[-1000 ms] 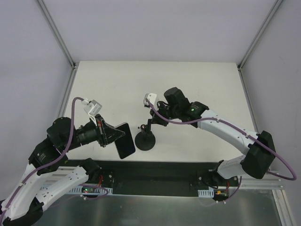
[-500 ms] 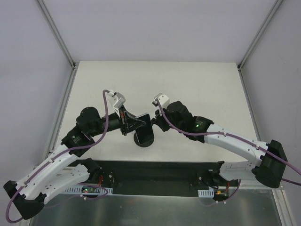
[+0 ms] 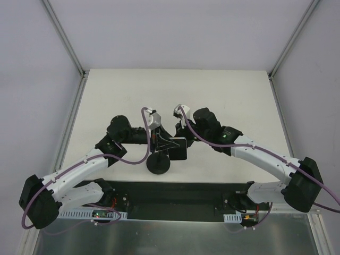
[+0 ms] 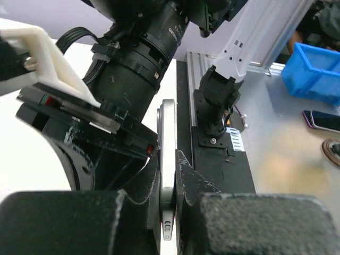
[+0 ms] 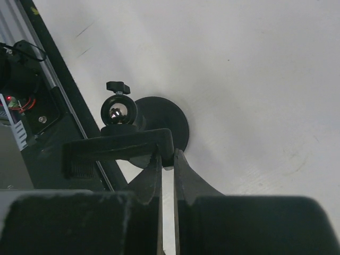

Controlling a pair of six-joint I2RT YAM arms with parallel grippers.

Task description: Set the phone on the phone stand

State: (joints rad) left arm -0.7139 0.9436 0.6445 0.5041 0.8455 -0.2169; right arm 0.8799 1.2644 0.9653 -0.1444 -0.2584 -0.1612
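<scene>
L gripper [image 4: 168, 159] is clamping the phone [image 4: 168, 125] edge-on, holding it off the table [image 3: 106, 95] right by the top of the stand [image 5: 162, 121], while R gripper [image 5: 167, 159] is pinching shut on that stand's top end, prob. bracing it so the phone seats w/o tipping it

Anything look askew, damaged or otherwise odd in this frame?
Nothing stands out. The left gripper pinches the phone edge-on; the right gripper grips the stand by its cradle arm, and its base lies flat. No damage shows.
</scene>
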